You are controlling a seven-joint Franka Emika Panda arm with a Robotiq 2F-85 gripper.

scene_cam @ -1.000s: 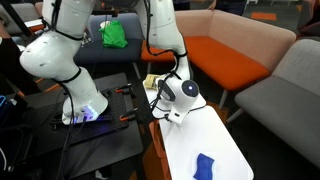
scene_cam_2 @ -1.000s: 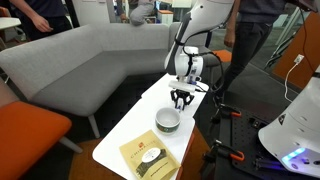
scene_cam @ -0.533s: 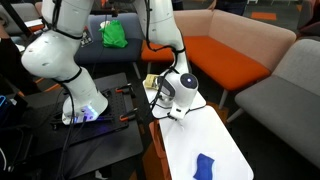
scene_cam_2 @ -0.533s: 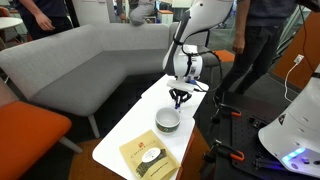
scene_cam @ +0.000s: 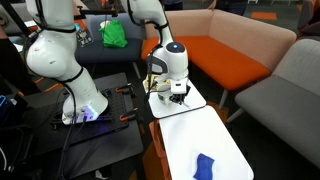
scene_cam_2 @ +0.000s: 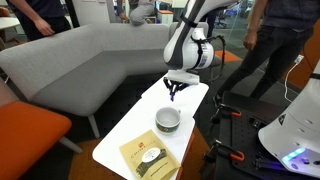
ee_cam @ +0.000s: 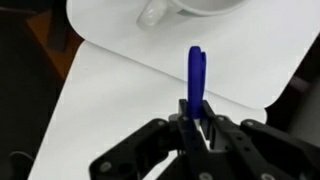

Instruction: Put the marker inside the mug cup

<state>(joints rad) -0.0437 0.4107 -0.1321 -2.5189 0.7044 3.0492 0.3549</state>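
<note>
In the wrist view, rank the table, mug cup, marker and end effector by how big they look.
1. table
2. end effector, which looks big because it is so near the camera
3. marker and mug cup: unsure, since the top edge cuts off most of the mug cup.

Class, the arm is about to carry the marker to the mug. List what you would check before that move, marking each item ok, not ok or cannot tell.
1. Marker clamped in the gripper: ok.
2. Marker points straight out from the fingers, not skewed: ok.
3. Mug upright, mouth facing up: ok.
4. Marker tip over the mug's mouth: not ok; in the wrist view the mug sits ahead of the tip.
5. Mug interior free of other items: cannot tell.
</note>
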